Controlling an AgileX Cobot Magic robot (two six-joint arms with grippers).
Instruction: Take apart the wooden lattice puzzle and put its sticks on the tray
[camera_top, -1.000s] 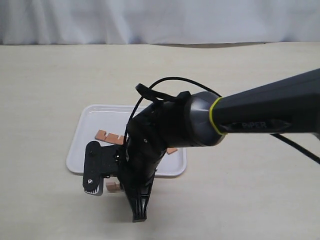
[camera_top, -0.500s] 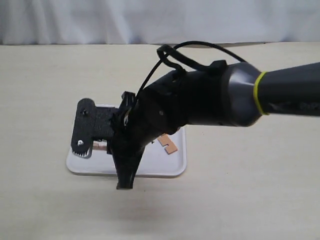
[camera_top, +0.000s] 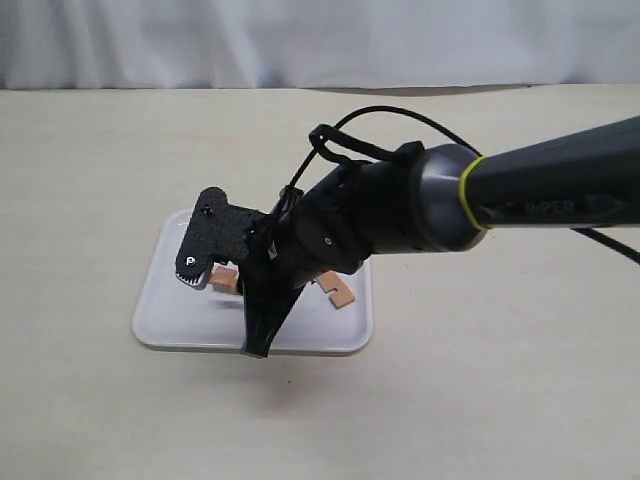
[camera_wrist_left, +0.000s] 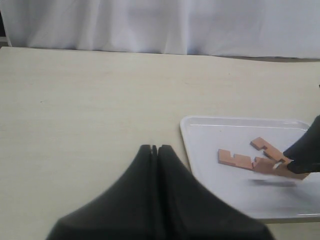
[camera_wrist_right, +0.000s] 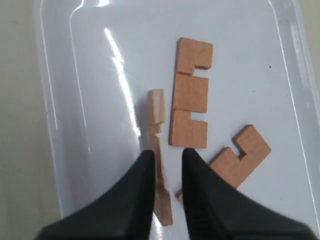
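Sticks (camera_wrist_right: 192, 95), three notched reddish-brown ones, lie on the white tray (camera_wrist_right: 90, 75) on a pale table (camera_top: 100, 150) before a white curtain (camera_top: 300, 40). One stands on edge between the slightly parted jaws of the right gripper (camera_wrist_right: 166, 153), unclamped; the left gripper (camera_wrist_left: 154, 148), closed and empty, hangs beside the tray.

I'm seeing the tray (camera_wrist_right: 100, 75) in glossy white, streaked with bright glare. The sticks (camera_wrist_right: 190, 95) are a plain reddish tan, paler along their cut edges. The table (camera_top: 100, 150) reads pale beige with faint grain lines, the curtain (camera_top: 300, 40) white. My right arm (camera_top: 560, 190) is dark grey, its ring (camera_top: 466, 195) yellow-green. The right gripper (camera_wrist_right: 165, 152) and left gripper (camera_wrist_left: 155, 149) are matte black.
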